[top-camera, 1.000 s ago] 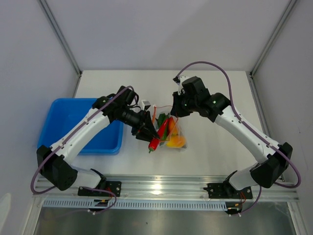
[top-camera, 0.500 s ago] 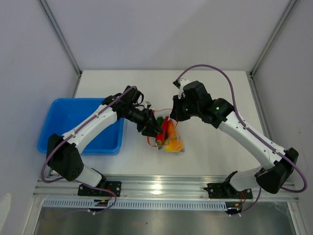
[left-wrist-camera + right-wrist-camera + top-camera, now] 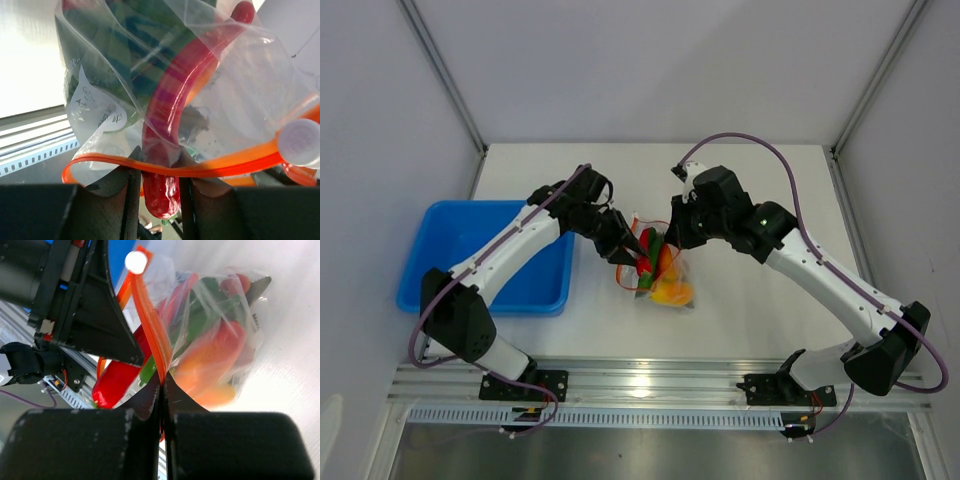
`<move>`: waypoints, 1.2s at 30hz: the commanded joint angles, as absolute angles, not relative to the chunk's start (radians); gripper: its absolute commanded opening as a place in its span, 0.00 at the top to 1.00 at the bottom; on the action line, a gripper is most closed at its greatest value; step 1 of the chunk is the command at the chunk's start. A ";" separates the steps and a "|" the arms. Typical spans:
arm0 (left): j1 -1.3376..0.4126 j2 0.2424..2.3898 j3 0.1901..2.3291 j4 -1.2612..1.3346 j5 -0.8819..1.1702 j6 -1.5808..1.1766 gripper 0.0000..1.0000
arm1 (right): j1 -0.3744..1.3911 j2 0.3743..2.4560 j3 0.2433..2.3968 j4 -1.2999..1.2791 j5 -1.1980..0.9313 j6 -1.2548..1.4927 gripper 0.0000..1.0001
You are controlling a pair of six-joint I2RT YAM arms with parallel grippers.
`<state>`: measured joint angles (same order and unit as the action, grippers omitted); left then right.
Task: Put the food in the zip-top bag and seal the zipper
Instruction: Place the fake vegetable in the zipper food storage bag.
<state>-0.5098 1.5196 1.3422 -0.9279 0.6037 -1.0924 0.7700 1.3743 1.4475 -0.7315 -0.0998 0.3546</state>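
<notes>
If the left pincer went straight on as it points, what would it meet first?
Probably the zipper crossing just ahead, then the food packed in the bag. The left pincer grips a red pepper already reaching inside.

The left gripper (image 3: pixel 626 250) is pointing toward 4 o'clock, gripping with jaws partly parted, while the right gripper (image 3: pixel 672 233), pointing toward 8 o'clock, is pinching tight.

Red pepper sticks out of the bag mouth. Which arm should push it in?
Left. The left pincer grips the red pepper at the mouth; the right pincer is shut on the zipper, steadying the bag.
</notes>
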 commanded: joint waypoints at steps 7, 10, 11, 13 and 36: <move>-0.541 1.611 1.465 -1.040 0.473 -1.249 0.99 | 0.778 1.353 1.454 -0.650 -0.186 0.376 1.00; -0.549 1.649 1.511 -1.078 0.448 -1.246 1.00 | 0.778 1.358 1.459 -0.649 -0.204 0.376 1.00; -0.554 1.660 1.534 -1.089 0.443 -1.240 0.99 | 0.778 1.361 1.462 -0.650 -0.207 0.374 1.00; -0.574 1.699 1.586 -1.147 0.410 -1.206 0.99 | 0.776 1.364 1.468 -0.649 -0.210 0.373 1.00; -0.612 1.657 1.674 -1.154 0.459 -0.944 0.20 | 0.681 1.397 1.523 -0.667 -0.324 0.430 1.00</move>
<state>-0.6044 1.7435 1.6035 -1.1641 0.4324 -1.0229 0.6861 1.4174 1.4639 -0.7242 -0.2966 0.4168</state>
